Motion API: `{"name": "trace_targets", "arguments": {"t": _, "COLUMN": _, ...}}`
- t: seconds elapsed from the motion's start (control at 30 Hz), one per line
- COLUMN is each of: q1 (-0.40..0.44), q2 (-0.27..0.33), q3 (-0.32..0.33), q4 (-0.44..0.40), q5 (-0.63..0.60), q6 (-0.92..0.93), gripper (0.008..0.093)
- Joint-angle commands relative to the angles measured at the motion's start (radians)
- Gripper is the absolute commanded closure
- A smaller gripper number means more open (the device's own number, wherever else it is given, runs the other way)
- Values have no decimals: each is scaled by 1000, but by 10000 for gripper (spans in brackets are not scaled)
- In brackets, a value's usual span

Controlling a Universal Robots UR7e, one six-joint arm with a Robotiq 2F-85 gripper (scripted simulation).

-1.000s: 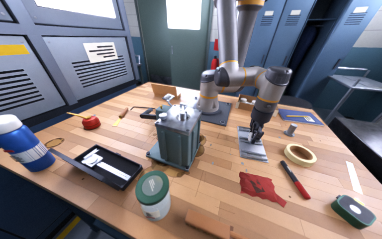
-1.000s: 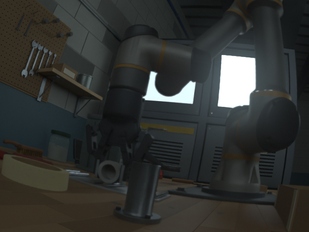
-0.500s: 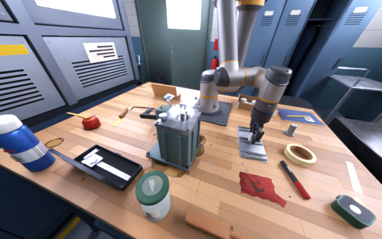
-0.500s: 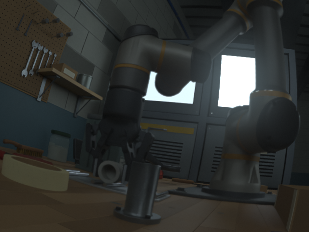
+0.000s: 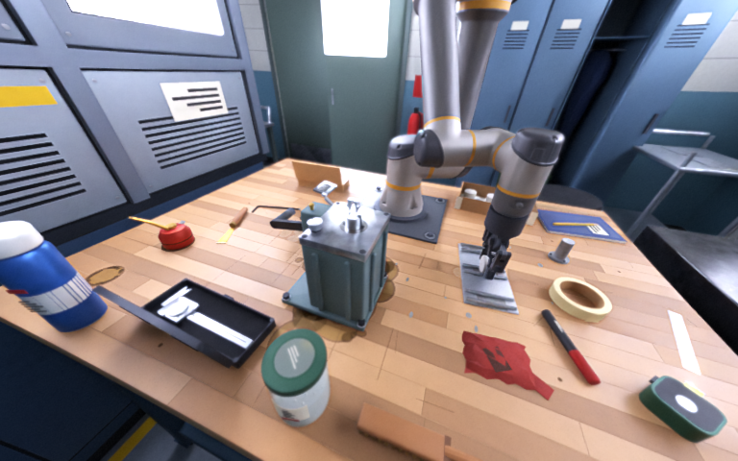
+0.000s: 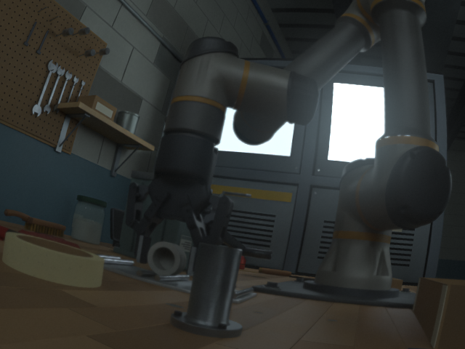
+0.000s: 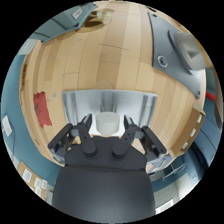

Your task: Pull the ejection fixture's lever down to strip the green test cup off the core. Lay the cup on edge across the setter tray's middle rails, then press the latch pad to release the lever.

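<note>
The pale test cup [image 7: 107, 123] lies on its side across the middle rails of the grey setter tray [image 5: 486, 280], its open mouth showing in the second side camera [image 6: 166, 257]. My gripper [image 7: 107, 122] hangs just above the tray with its fingers open on either side of the cup, holding nothing. The teal ejection fixture [image 5: 342, 261] stands to the left of the tray near the bench's middle, with its bare core [image 5: 352, 222] sticking up from the top plate. Its black lever [image 5: 286, 220] lies low behind it.
A black tray [image 5: 209, 319] lies at the near left, with a green-lidded jar [image 5: 296, 375] and a blue bottle [image 5: 43, 277] nearby. Right of the setter tray are a small metal post [image 5: 562, 250], a tape roll [image 5: 579, 298], a marker [image 5: 570, 346] and a red rag [image 5: 503, 362].
</note>
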Motion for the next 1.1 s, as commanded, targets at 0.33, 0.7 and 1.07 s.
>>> {"name": "trace_targets", "arguments": {"t": 0.33, "q1": 0, "q2": -46, "q3": -16, "q4": 61, "q5": 0, "q6": 0, "gripper": 294}}
{"name": "trace_targets", "arguments": {"t": 0.7, "q1": 0, "q2": -143, "q3": -60, "q4": 202, "q5": 0, "q6": 0, "gripper": 294}}
{"name": "trace_targets", "arguments": {"t": 1.07, "q1": 0, "q2": -171, "q3": -77, "q4": 248, "q5": 0, "q6": 0, "gripper": 299}}
